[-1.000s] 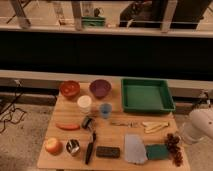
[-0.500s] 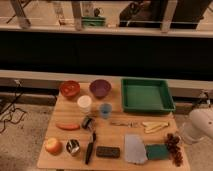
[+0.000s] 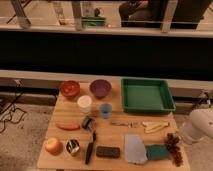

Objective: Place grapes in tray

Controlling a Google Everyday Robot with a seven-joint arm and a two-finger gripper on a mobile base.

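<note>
Nothing moved; closed jaws out of view.

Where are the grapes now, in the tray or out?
Out. The grapes lie on the table's near right corner; the tray holds nothing. The gripper is out of view behind the arm.
</note>
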